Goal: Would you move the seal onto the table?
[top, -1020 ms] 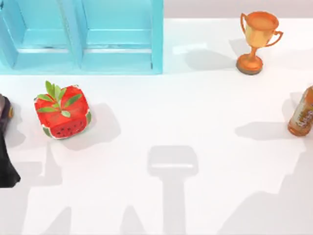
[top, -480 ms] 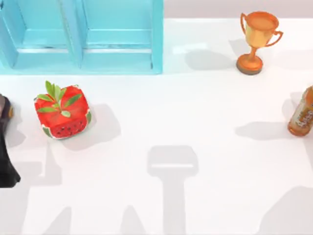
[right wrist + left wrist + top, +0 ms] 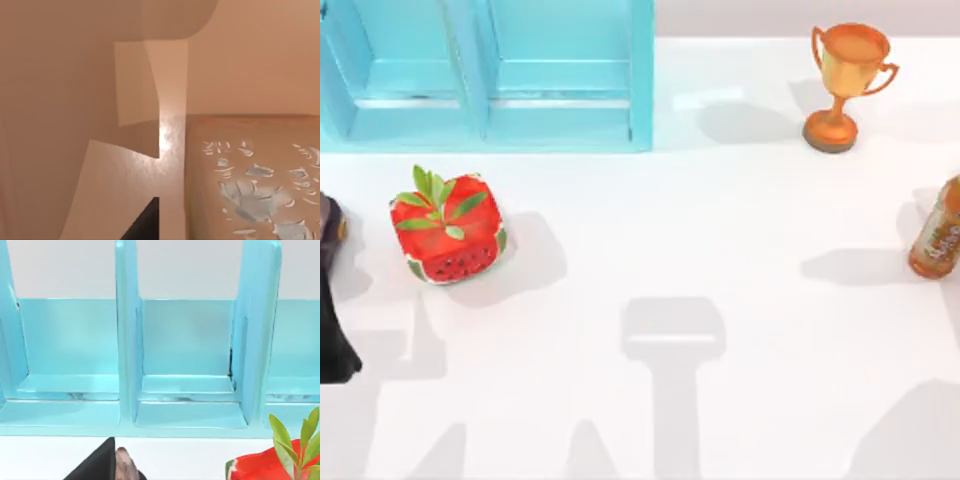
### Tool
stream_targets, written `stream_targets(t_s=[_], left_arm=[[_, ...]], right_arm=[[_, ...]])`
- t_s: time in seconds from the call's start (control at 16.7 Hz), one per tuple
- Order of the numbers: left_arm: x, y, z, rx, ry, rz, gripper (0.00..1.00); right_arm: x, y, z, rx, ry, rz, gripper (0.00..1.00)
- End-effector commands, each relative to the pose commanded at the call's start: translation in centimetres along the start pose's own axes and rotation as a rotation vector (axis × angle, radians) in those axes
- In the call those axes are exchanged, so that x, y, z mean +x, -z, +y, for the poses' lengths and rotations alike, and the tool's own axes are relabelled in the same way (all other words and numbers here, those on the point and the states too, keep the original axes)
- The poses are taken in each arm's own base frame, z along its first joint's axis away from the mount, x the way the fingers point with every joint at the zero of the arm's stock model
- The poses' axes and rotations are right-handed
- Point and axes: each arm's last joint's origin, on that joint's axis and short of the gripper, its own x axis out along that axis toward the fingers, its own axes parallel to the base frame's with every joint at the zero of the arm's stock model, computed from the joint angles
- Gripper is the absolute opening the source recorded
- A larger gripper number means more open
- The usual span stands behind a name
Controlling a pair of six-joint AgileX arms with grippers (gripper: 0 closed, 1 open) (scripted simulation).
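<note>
The left gripper [image 3: 330, 235] hangs at the table's [image 3: 720, 250] left edge, just left of the watermelon cube [image 3: 448, 228]; I cannot tell how its jaws stand. A brownish seal [image 3: 125, 467] shows beside its dark finger, facing the blue cabinet [image 3: 185, 365].

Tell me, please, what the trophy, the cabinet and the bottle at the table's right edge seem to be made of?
The trophy looks like polished metal, gold or bronze toned, with a soft sheen on its cup. The cabinet looks like painted wood or board, light blue and semi-gloss, with faint highlights along its ledges. The bottle seems to be clear plastic or glass holding orange-brown liquid, with a label; which one cannot be told.
</note>
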Motion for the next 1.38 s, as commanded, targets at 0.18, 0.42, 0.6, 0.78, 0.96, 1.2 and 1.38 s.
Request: stream_targets(t_s=[0.18,0.42,0.6,0.78,0.96,1.2,1.38], left_arm=[[0.0,0.0,0.0,0.0,0.0,0.0,1.0],[0.0,0.0,0.0,0.0,0.0,0.0,1.0],[0.0,0.0,0.0,0.0,0.0,0.0,1.0],[0.0,0.0,0.0,0.0,0.0,0.0,1.0],[0.0,0.0,0.0,0.0,0.0,0.0,1.0],[0.0,0.0,0.0,0.0,0.0,0.0,1.0],[0.0,0.0,0.0,0.0,0.0,0.0,1.0]], right_arm=[[0.0,0.0,0.0,0.0,0.0,0.0,0.32],[0.0,0.0,0.0,0.0,0.0,0.0,0.02],[0.0,0.0,0.0,0.0,0.0,0.0,0.0],[0.0,0.0,0.0,0.0,0.0,0.0,0.0],[-0.1,0.0,0.0,0.001,0.002,-0.002,0.0],[-1.4,-1.4,1.0,0.022,0.015,0.004,0.0],[-4.7,-3.2,3.4,0.086,0.035,-0.008,0.0]])
